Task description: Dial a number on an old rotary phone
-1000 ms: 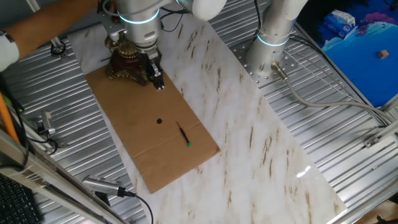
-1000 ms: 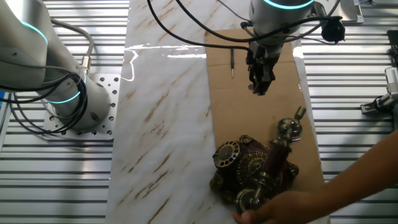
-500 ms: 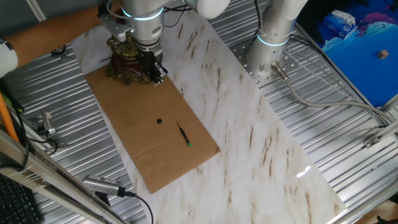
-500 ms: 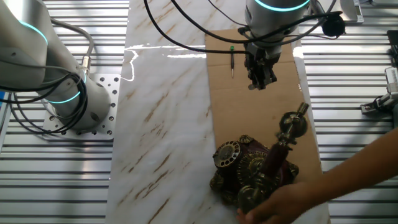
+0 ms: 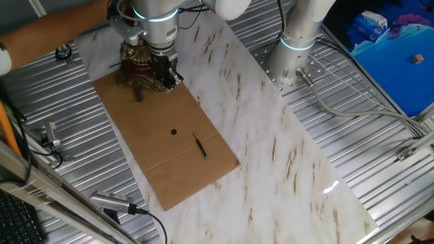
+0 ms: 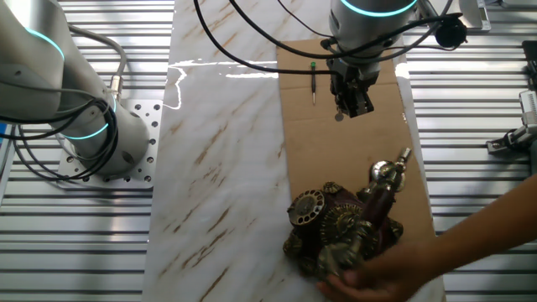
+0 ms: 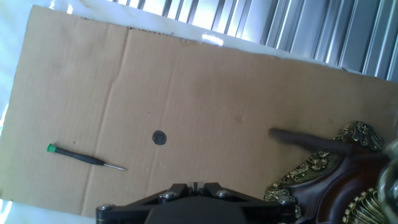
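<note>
You haven't begun dialing: your jaws [image 6: 352,107] hang above the cardboard, short of the rotary phone [image 6: 340,228]; they're nearly shut.

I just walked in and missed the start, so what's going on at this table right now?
A person's hand is gripping the old rotary phone at one end of the cardboard sheet, apparently positioning it. The robot's gripper hangs above the cardboard, apart from the phone and holding nothing visible. A thin green-tipped stick lies untouched farther along the cardboard. No dialing has begun.
</note>
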